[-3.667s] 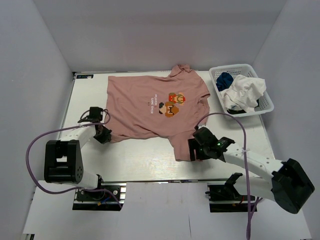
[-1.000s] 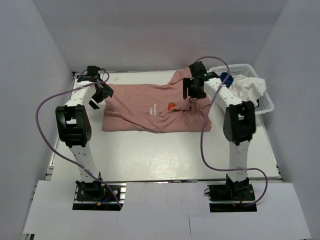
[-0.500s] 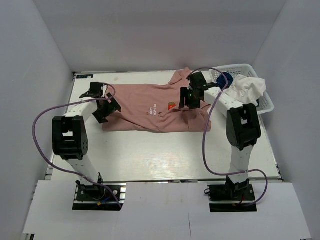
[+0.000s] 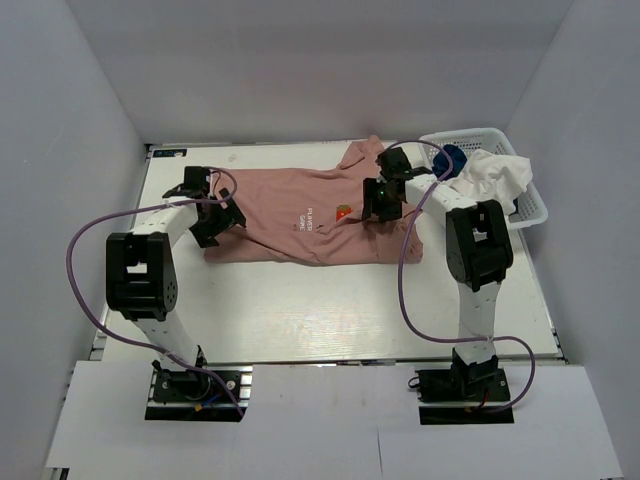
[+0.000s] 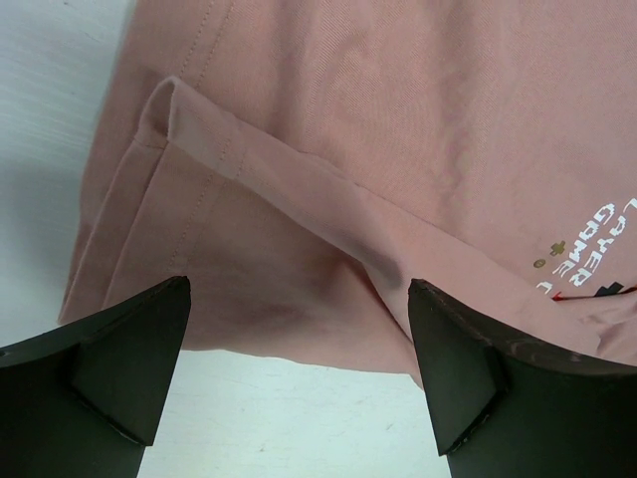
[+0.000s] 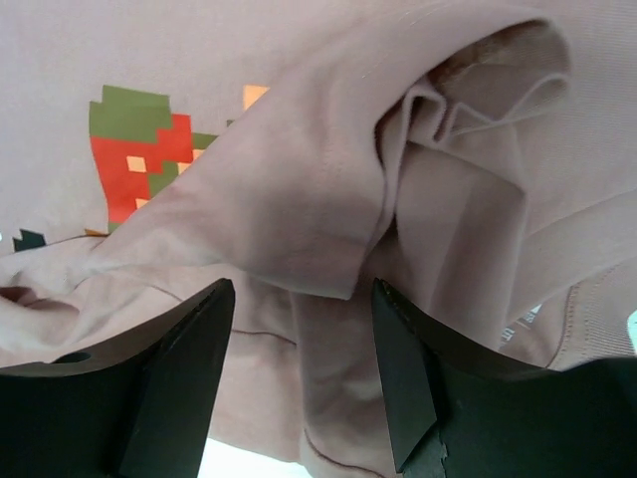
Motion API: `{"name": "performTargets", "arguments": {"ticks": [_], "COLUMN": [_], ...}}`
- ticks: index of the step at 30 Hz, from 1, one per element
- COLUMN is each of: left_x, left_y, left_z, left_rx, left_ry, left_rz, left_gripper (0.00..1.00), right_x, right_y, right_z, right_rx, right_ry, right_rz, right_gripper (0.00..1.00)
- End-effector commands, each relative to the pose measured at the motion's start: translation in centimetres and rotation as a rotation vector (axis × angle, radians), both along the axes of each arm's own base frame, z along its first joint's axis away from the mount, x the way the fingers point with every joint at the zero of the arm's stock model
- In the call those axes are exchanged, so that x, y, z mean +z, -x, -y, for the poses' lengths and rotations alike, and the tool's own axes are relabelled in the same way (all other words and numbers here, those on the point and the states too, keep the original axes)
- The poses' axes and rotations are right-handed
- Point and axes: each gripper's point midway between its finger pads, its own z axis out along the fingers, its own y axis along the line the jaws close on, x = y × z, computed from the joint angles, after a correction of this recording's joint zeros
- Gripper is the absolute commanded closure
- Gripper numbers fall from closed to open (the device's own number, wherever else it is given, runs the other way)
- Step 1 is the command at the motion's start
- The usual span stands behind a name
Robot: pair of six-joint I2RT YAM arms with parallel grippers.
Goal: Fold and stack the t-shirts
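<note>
The dusty-pink t-shirt (image 4: 300,215) lies folded front-to-back in a long band across the middle of the table, its print (image 4: 343,212) showing at the fold. My left gripper (image 4: 213,218) hovers open over the shirt's left end, where the doubled hem (image 5: 299,199) meets the white table (image 5: 299,418). My right gripper (image 4: 378,200) is low over the bunched right side, open, with a loose flap corner (image 6: 328,269) lying between its fingers (image 6: 169,388). The red and green print (image 6: 134,149) is near the middle. A blue t-shirt (image 4: 450,158) and a white t-shirt (image 4: 495,178) sit crumpled in the basket.
The white mesh basket (image 4: 532,205) stands at the back right, close behind my right arm. Purple cables loop from both arms. Grey walls close in the table at the back and both sides.
The shirt, flat before, is now partly folded. In the last second my left gripper came down from the back left corner to the shirt's left end, and my right gripper narrowed slightly.
</note>
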Motion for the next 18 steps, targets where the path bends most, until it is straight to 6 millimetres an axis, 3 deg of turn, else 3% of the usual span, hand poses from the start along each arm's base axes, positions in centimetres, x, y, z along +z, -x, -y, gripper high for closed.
{"name": "performTargets", "arguments": {"ticks": [1, 4, 6, 7, 8, 14, 17, 18], "left_x": [2.4, 2.2, 2.2, 2.5, 2.5, 2.8, 2.8, 2.4], "left_y": [-0.5, -0.5, -0.5, -0.8, -0.8, -1.6, -1.6, -1.6], "left_z": [0.0, -0.2, -0.2, -0.2, -0.2, 0.2, 0.2, 0.2], "left_rx": [-0.011, -0.007, -0.007, -0.007, -0.007, -0.016, -0.016, -0.016], "left_ry": [-0.011, -0.019, -0.019, -0.019, -0.019, -0.018, -0.018, -0.018], "left_rz": [0.067, 0.057, 0.057, 0.066, 0.066, 0.077, 0.077, 0.068], "left_gripper": [0.00, 0.00, 0.00, 0.00, 0.00, 0.00, 0.00, 0.00], "right_x": [0.7, 0.9, 1.1, 1.3, 1.6, 3.3, 4.1, 3.6], "right_y": [-2.0, -2.4, -2.9, -2.8, -2.9, -4.2, -4.8, -4.8], "right_z": [0.2, -0.1, -0.7, -1.1, -1.5, -2.1, -2.7, -2.9], "right_rx": [-0.007, 0.001, 0.023, 0.040, 0.052, 0.074, 0.076, 0.074], "right_ry": [-0.008, -0.030, -0.054, -0.080, -0.087, -0.122, -0.133, -0.135], "right_rz": [0.060, 0.064, 0.087, 0.091, 0.103, 0.166, 0.184, 0.171], "right_gripper": [0.37, 0.37, 0.44, 0.49, 0.62, 1.00, 1.00, 1.00]}}
